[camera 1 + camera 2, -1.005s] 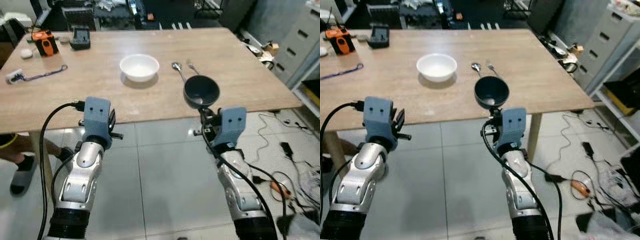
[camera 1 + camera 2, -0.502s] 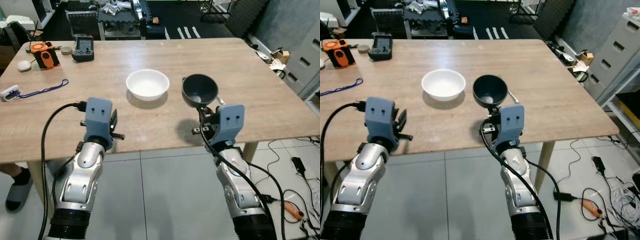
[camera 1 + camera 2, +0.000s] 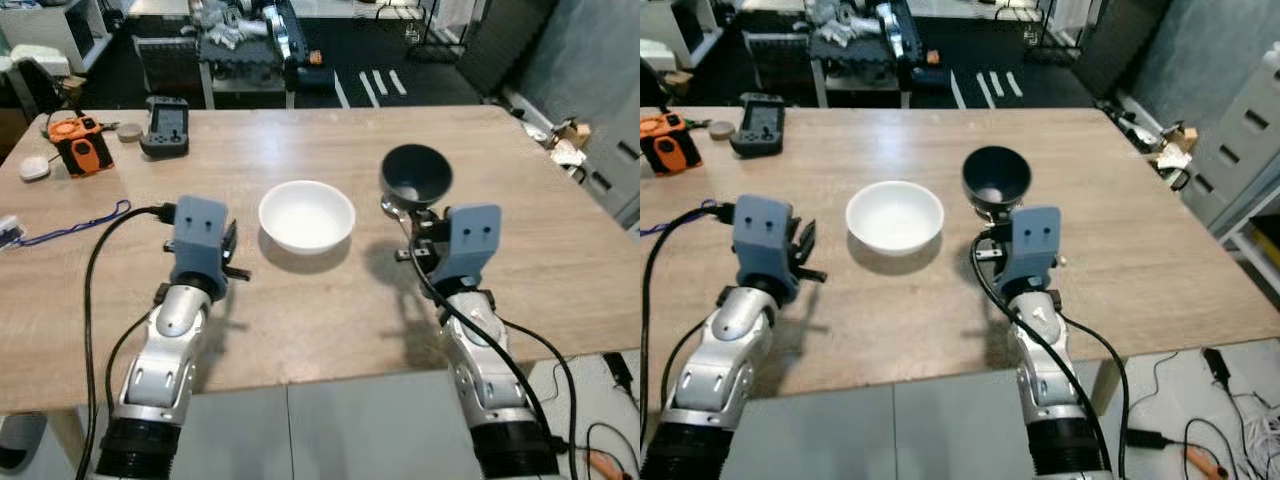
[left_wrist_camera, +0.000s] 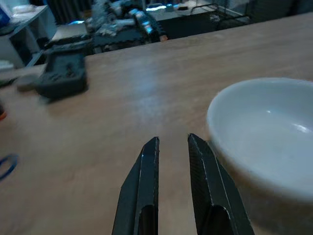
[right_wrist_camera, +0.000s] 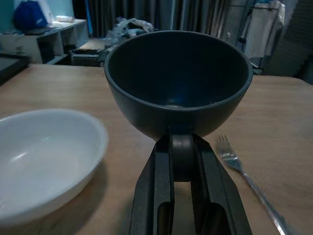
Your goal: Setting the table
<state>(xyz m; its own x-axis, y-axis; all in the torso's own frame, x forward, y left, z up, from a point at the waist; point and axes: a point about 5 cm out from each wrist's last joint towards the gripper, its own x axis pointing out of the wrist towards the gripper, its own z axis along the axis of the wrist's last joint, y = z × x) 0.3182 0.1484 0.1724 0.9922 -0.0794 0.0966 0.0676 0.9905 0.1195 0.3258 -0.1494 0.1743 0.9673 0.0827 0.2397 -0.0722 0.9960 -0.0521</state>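
Note:
A white bowl (image 3: 306,214) rests on the wooden table (image 3: 560,260), near its middle. My right gripper (image 5: 182,142) is shut on the handle of a black cup (image 3: 416,174) and holds it upright just above the table, to the right of the white bowl. A silver fork (image 5: 234,159) lies on the table beneath and beside the black cup. My left gripper (image 4: 172,141) hovers low over the table just left of the white bowl (image 4: 264,127), its fingers close together with nothing between them.
An orange device (image 3: 78,145), a black handheld unit (image 3: 165,125), a small white object (image 3: 33,168) and a blue lanyard (image 3: 70,225) lie at the table's far left. Grey cabinets (image 3: 1240,130) stand to the right. Clutter fills the dark area behind the table.
The camera has come closer, so the table's front edge now lies under my arms. My right gripper has carried the black cup in over the table, beside the white bowl.

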